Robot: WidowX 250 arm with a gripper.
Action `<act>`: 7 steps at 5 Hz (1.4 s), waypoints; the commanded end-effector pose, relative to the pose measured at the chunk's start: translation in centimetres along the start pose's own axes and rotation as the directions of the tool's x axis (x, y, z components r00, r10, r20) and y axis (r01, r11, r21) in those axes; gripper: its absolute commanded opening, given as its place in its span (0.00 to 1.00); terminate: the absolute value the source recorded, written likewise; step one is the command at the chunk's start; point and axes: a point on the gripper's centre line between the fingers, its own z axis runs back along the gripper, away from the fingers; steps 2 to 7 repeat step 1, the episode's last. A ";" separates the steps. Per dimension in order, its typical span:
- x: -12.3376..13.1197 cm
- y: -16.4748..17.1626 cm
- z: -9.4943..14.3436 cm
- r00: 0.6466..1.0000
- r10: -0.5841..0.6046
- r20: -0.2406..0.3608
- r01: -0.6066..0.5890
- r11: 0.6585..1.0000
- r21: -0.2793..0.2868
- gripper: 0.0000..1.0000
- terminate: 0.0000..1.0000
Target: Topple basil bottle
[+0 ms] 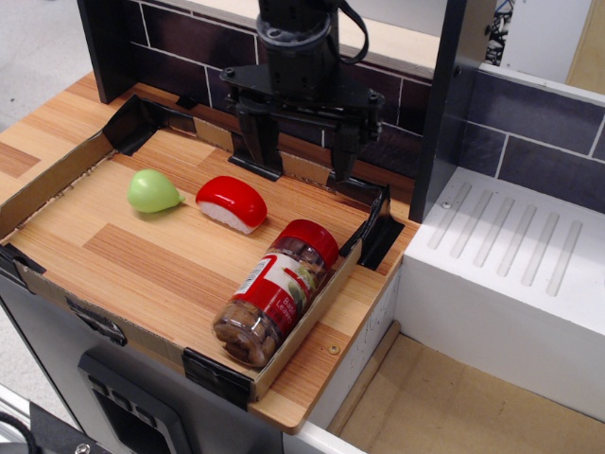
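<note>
The basil bottle (pixel 274 296) lies toppled on its side, below and in front of the gripper, well apart from it. Its clear base points toward the near edge of the desk (pixel 312 374) and its red cap (pixel 308 238) points back toward the gripper. The bottle rests against the low cardboard rim (pixel 317 307) that borders the work area on that side, its length running along the rim; the red, white and green label faces up and brownish contents show through the base end.

Farther back, in front of the gripper and offset toward the frame's left, sits a red-and-white sushi-shaped toy (pixel 231 203). It is near the bottle's cap but not touching it. Just beyond it on the same side is a green pear-shaped toy (pixel 155 191), close beside the sushi toy, with a narrow gap between them. Both sit on the wood-grain surface inside the rim.

The gripper (pixel 296 151) hangs at the back of the work area, raised above the surface, fingers pointing down. Its two dark fingers (pixel 251 140) are spread wide and hold nothing (clear air shows between them). Behind it stands a dark tiled back wall (pixel 180 43). To the frame's right of the gripper, past a dark upright post (pixel 438 113), lies a white ribbed drainboard (pixel 515 251).
</note>
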 end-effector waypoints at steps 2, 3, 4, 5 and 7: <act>1.5 0.2 1.9 0.998 0.006 0.055 -0.006 1.000 -0.006 1.00 1.00; 1.5 0.2 1.9 0.998 0.006 0.055 -0.006 1.000 -0.006 1.00 1.00; 1.5 0.2 1.9 0.998 0.006 0.055 -0.006 1.000 -0.006 1.00 1.00; 1.5 0.2 1.9 0.998 0.006 0.055 -0.006 1.000 -0.006 1.00 1.00; 1.5 0.2 1.9 0.998 0.006 0.055 -0.006 1.000 -0.006 1.00 1.00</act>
